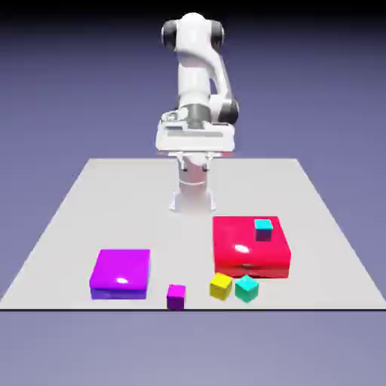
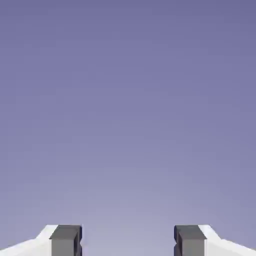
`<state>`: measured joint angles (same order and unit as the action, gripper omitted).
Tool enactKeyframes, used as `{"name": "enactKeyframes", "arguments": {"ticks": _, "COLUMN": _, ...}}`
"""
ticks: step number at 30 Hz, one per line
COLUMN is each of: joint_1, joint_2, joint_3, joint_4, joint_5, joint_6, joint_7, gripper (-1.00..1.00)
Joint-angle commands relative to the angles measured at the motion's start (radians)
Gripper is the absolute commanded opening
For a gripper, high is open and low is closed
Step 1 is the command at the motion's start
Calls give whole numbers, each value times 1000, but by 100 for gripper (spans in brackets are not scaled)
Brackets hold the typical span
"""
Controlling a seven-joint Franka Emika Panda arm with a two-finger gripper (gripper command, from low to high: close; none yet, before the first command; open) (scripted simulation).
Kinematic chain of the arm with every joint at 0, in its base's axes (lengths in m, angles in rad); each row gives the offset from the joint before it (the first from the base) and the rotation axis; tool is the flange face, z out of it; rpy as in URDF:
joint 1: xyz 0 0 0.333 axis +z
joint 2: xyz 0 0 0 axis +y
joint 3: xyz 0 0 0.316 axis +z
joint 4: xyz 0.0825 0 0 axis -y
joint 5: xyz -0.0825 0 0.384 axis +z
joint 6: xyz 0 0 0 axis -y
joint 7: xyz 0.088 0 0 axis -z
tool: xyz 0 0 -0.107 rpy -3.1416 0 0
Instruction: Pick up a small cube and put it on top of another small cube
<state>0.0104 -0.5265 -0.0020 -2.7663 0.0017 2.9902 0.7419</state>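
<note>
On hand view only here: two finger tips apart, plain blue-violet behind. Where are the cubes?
Observer: Exterior view shows four small cubes. Magenta, yellow and turquoise are on the table, along its near edge.

Operator: And the fourth?

Observer: A blue cube with a cyan top, sitting on the big red block.

Operator: Any other big block?

Observer: Yes, a flat purple one, at the exterior view's left.
</note>
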Motion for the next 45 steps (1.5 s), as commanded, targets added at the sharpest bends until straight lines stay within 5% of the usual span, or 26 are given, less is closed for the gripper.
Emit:
{"name": "enactKeyframes", "arguments": {"ticks": 1, "joint_1": -1, "joint_2": 36, "joint_3": -2, "joint_4": 36, "joint_5": 1, "joint_6": -39, "joint_7": 1, "gripper": 0}}
{"name": "enactKeyframes", "arguments": {"ticks": 40, "joint_1": -54, "joint_2": 1443, "joint_3": -68, "joint_4": 1450, "joint_5": 58, "joint_6": -1551, "joint_7": 30, "gripper": 0}}
{"name": "enactKeyframes", "arguments": {"ticks": 45, "joint_1": -49, "joint_2": 1455, "joint_3": -68, "joint_4": 1315, "joint_5": 62, "joint_6": -1430, "joint_7": 27, "gripper": 0}}
